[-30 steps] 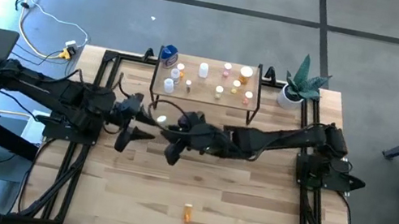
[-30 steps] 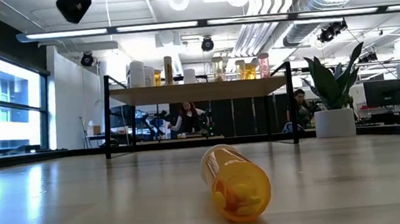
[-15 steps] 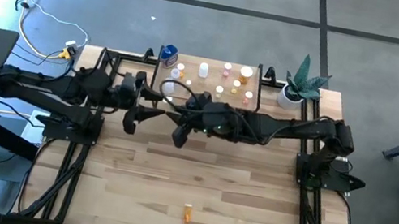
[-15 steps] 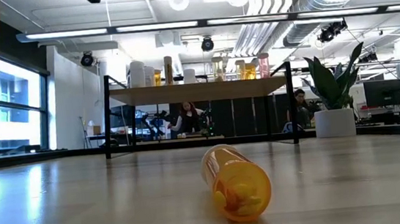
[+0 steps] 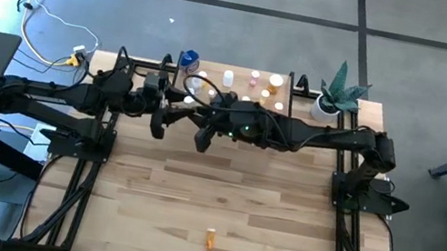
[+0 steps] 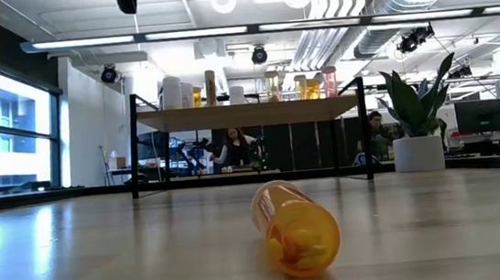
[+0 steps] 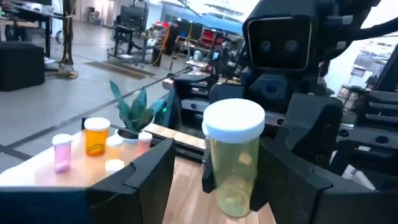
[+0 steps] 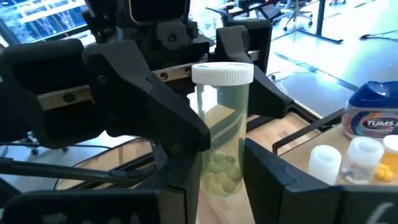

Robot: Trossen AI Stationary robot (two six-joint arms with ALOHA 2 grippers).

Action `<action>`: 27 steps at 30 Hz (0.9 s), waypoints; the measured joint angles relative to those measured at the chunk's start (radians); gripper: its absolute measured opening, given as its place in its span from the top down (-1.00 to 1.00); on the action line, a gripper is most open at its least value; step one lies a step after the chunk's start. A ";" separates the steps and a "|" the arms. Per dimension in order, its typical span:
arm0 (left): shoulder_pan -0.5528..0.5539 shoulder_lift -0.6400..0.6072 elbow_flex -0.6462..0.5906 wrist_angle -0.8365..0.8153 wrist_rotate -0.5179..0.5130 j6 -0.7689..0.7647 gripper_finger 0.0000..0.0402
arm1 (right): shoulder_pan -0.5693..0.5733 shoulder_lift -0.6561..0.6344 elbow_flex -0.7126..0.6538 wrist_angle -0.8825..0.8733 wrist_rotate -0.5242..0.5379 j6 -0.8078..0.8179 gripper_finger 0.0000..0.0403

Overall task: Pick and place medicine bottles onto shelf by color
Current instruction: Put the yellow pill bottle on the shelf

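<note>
Beside the shelf point(image 5: 278, 114), my right gripper point(image 8: 217, 186) clamped a white-capped vial point(image 8: 221, 134); my left gripper point(image 7: 211, 180) stood wide around it.

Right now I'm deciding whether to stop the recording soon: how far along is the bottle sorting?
Mostly done: many bottles stand on the shelf. In hand: a white-capped bottle, apparently gripped by the right gripper near the shelf's front, with the left gripper open around it. Left: placing that one, then the orange bottle lying on the table.
</note>
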 joint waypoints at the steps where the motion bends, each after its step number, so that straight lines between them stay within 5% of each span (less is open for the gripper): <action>1: 0.006 0.003 0.000 0.001 0.002 -0.001 -0.05 | -0.006 0.000 -0.001 0.003 -0.018 0.000 0.55; 11: 0.046 0.016 0.000 0.044 0.002 0.000 -0.03 | -0.042 0.000 -0.001 0.026 -0.072 -0.043 0.55; 27: 0.075 0.016 0.000 0.045 0.024 0.001 0.43 | -0.097 0.000 -0.001 0.031 -0.123 -0.071 0.55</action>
